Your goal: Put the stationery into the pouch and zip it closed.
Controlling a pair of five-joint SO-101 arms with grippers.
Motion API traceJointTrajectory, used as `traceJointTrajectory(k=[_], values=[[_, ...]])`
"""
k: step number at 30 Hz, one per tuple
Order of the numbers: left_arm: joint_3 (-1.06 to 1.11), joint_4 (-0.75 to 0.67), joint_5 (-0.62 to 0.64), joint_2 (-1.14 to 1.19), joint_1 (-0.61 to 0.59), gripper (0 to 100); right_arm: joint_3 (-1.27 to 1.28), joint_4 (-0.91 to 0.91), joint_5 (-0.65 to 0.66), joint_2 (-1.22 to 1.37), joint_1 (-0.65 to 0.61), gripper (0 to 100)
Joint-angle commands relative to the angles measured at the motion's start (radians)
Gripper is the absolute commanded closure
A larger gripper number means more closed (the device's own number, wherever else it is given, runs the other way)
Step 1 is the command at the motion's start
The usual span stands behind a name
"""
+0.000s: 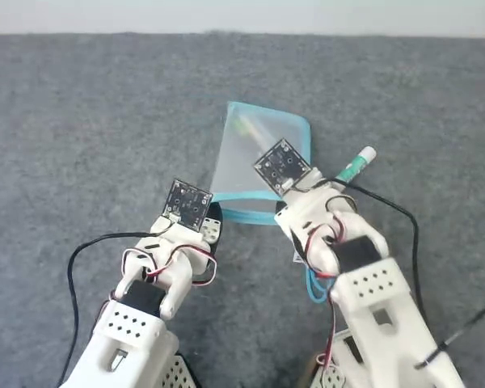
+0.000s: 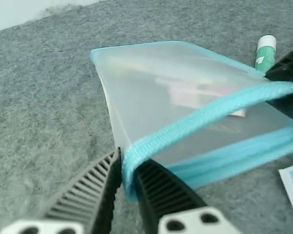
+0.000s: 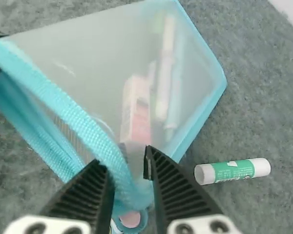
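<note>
A grey counter carries everything. The left arm and right arm come in side by side from the near edge, both meeting at the pouch. The pouch is translucent with blue trim and is near the middle of the counter, its mouth end held up off it, toward the arms. The mouth gapes, the upper zip band raised off the lower one. The left gripper has its fingers pinching that band at one end, and the right gripper has its fingers pinching it at the other end. A green-and-white glue stick lies on the counter just beside the pouch, outside it. Pens and a pink-and-white block show through the pouch wall.
</note>
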Motion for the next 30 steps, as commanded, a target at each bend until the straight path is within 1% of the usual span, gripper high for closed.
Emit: traceJointTrajectory(k=[1, 4, 8, 12, 15, 20, 23, 25, 27, 30], values=[[-0.018, 0.014, -0.005, -0.008, -0.011, 99, -0.012, 0.01, 0.014, -0.077, -0.013, 99.3], [-0.018, 0.014, -0.006, -0.008, -0.011, 99, -0.021, 0.041, 0.017, -0.088, -0.015, 99.3], [-0.022, 0.012, -0.006, -0.008, -0.012, 99, -0.135, 0.231, 0.1, -0.113, -0.053, 99.3], [-0.024, 0.011, -0.006, -0.008, -0.012, 91, -0.19, 0.357, 0.153, -0.177, -0.131, 99.3], [-0.024, 0.012, -0.008, -0.008, -0.012, 88, -0.187, 0.378, 0.163, -0.228, -0.173, 99.3], [-0.018, 0.012, -0.071, -0.005, -0.005, 88, -0.186, 0.4, 0.164, -0.263, -0.183, 99.3], [-0.018, 0.012, -0.077, -0.006, -0.011, 88, -0.186, 0.429, 0.204, -0.265, -0.199, 99.3], [-0.018, 0.012, -0.077, -0.005, -0.009, 91, -0.166, 0.421, 0.207, -0.265, -0.206, 99.3], [-0.018, 0.012, -0.077, -0.006, -0.011, 99, -0.144, 0.395, 0.207, -0.26, -0.203, 99.3], [-0.018, 0.014, -0.074, -0.005, -0.011, 99, -0.137, 0.374, 0.199, -0.254, -0.174, 99.3]])
